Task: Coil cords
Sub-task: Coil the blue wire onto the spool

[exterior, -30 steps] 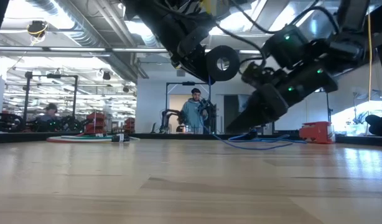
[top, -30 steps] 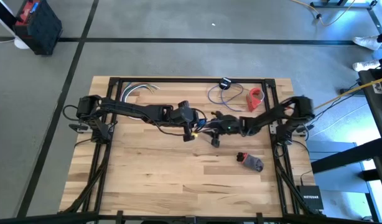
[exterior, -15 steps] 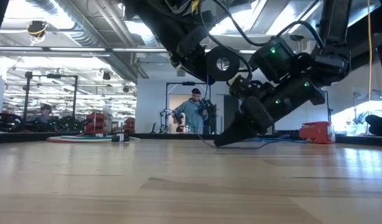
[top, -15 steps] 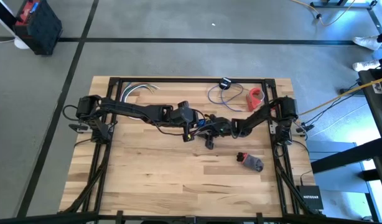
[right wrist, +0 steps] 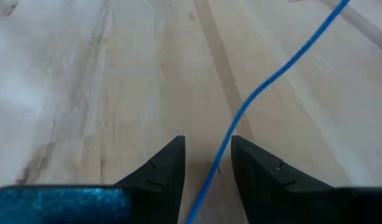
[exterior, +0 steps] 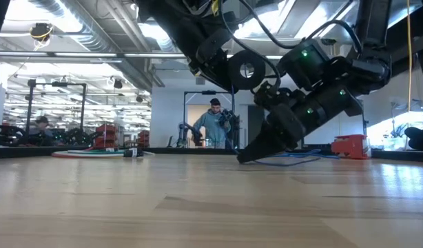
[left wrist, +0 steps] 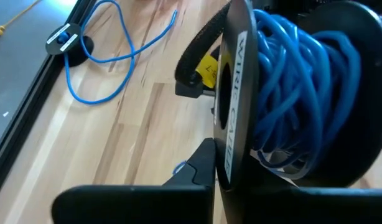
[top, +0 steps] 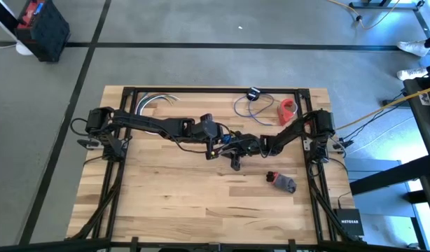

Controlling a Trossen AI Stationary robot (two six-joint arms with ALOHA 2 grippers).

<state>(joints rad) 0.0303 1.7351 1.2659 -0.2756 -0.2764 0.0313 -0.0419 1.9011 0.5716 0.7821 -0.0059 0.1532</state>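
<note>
Mid-table, both arms' tips close together; cord [top: 248,108] loops near far edge, red object [top: 288,110] just right, bundle [top: 282,181] nearer front.

Both arms meeting mid-table [top: 166,203], left hand [top: 216,148] beside right hand [top: 235,163], loose cord [top: 248,106] at far edge.

1. The right gripper [top: 234,165] now sits farther left than a second ago, close under the left arm's spool [top: 216,148].
2. In the low view its fingertips [exterior: 244,157] now point down near the table [top: 187,203].
3. The right arm's base now sits turned farther left.
</note>
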